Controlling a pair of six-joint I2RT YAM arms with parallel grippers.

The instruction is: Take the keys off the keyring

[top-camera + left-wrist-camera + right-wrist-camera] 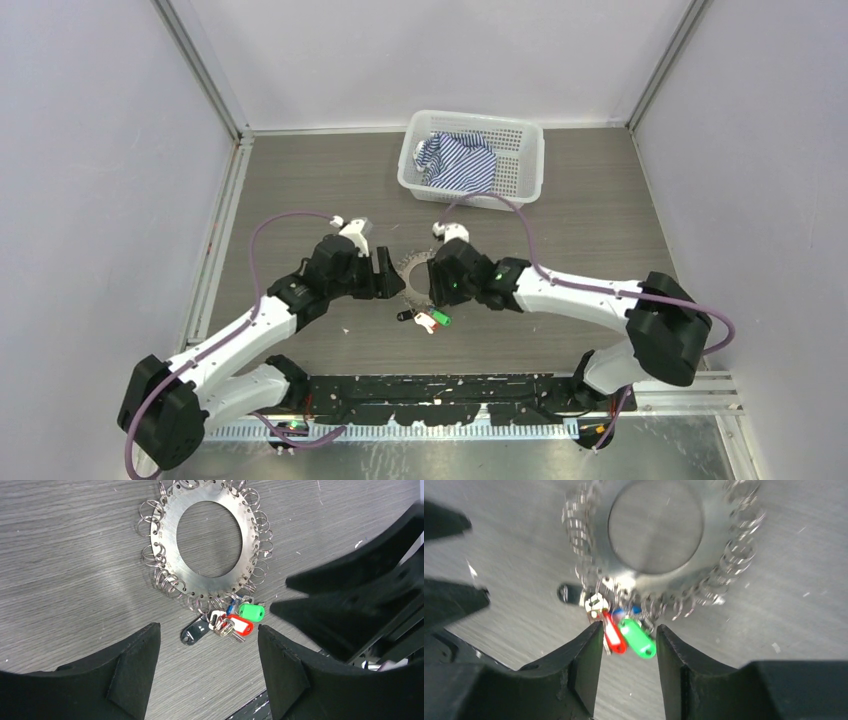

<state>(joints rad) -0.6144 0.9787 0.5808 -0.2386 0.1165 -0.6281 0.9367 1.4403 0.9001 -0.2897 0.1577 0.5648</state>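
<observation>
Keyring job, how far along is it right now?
Nothing looks done: the keys cluster at the edge of the keyring, seemingly attached, and the ring lies flat on the table. In hand: nothing. The left gripper is open over them and the right gripper is open astride them. All removal is left.

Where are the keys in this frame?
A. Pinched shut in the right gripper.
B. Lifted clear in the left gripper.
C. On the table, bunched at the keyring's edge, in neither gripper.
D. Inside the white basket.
C: the keys lie on the table against the rim of the keyring, and the left gripper and right gripper both stand open, gripping nothing.
</observation>
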